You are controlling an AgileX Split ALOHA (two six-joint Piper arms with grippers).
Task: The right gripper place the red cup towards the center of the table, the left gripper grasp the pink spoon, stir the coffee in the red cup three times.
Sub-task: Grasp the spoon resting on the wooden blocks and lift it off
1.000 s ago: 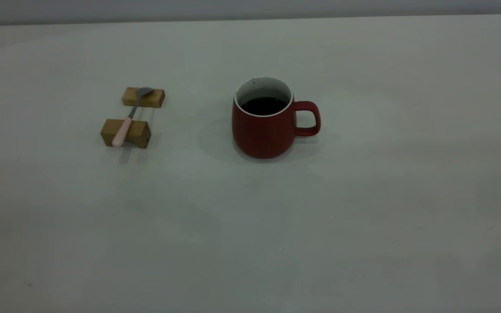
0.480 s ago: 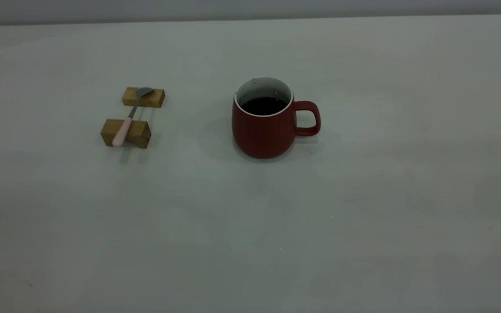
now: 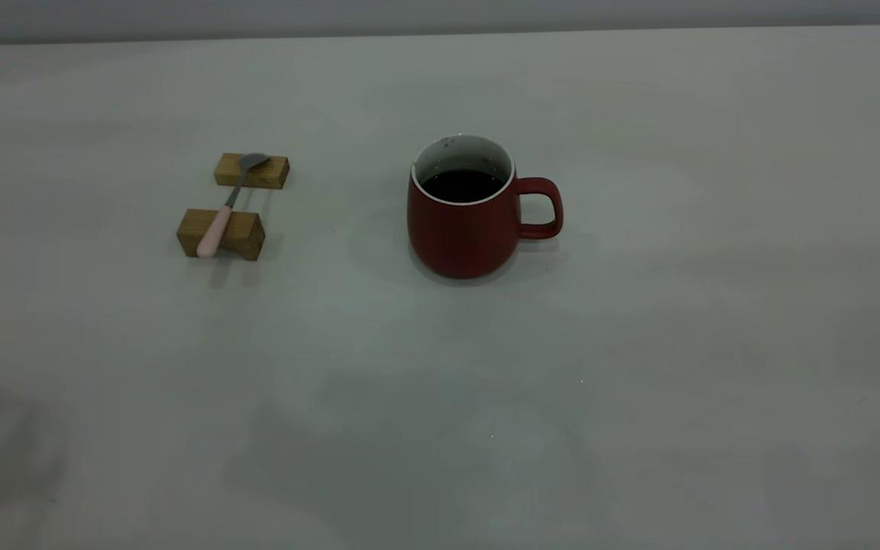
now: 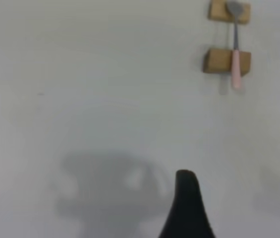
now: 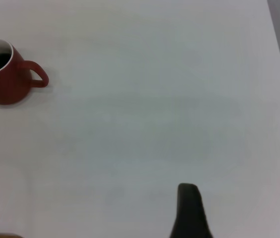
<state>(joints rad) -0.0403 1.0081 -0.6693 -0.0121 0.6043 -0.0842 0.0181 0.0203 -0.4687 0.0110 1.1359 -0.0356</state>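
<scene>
Red cup (image 3: pixel 464 210) sits mid-tabletop (image 3: pixel 638 382), coffee (image 3: pixel 463 186) about halfway up, handle at three o'clock; pink spoon (image 3: pixel 224 208) bridges two wooden blocks (image 3: pixel 221 234) out at nine o'clock. My left tool (image 4: pixel 187 208) and right tool (image 5: pixel 189 210) hang well back, and I cannot tell their state. Nudge that handle clumsily and I slosh; pinch badly and the spoon rolls off.
</scene>
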